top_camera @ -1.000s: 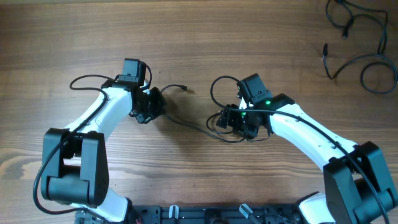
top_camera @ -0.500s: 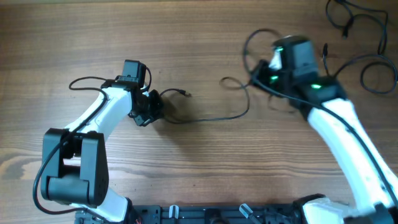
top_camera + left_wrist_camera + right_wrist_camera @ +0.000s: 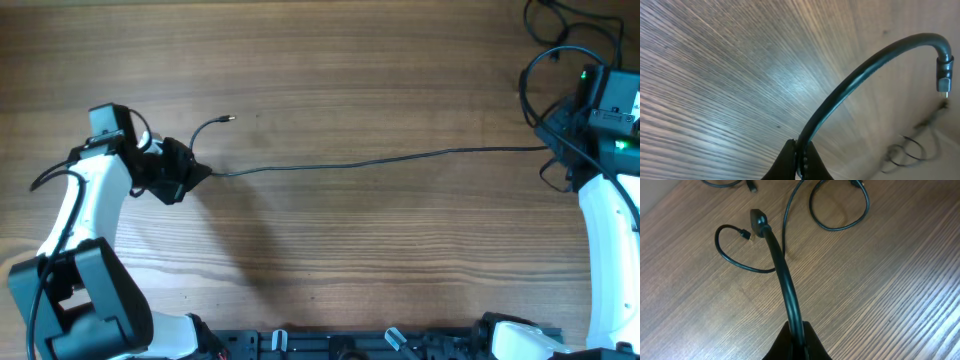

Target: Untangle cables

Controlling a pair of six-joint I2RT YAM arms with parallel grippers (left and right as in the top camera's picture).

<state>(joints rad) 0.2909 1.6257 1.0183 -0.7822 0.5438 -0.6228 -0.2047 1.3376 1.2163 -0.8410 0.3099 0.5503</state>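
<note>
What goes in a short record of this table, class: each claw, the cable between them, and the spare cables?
left claw: shut on the long cable, near one end
right claw: shut on the long cable, near its other end
long cable: drawn nearly straight across the wooden table
plug: free end, curling past the left claw
spare cables: looped on the table near the right claw
</note>
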